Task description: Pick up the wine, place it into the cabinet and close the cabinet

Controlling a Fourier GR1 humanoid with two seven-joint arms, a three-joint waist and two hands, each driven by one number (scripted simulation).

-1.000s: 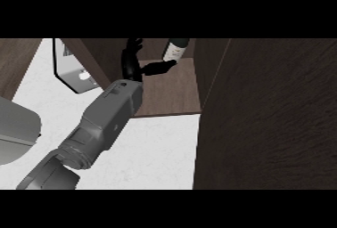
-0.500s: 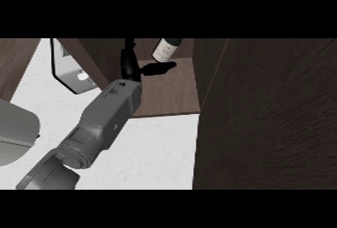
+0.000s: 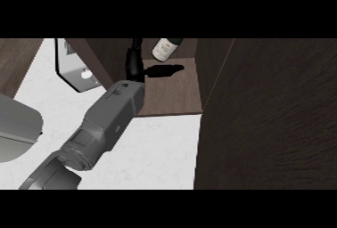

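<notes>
The wine bottle (image 3: pixel 168 48), dark with a white label, leans at the back of the open cabinet (image 3: pixel 172 100) on its brown shelf. My left hand (image 3: pixel 134 62) is inside the cabinet just left of the bottle. It is open, its fingers spread, with some pointing right below the bottle and not touching it. The grey left forearm (image 3: pixel 108 120) runs in from the lower left. The right hand does not show.
The dark cabinet door (image 3: pixel 276 116) stands open and fills the right side. A pale flat panel (image 3: pixel 76 67) leans at the cabinet's left side. A large grey rounded object (image 3: pixel 14 129) sits at the left edge on the white counter (image 3: pixel 158 151).
The left hand has stayed beside the wine bottle and edged slightly to the right. The bottle now leans alone deeper in the cabinet.
</notes>
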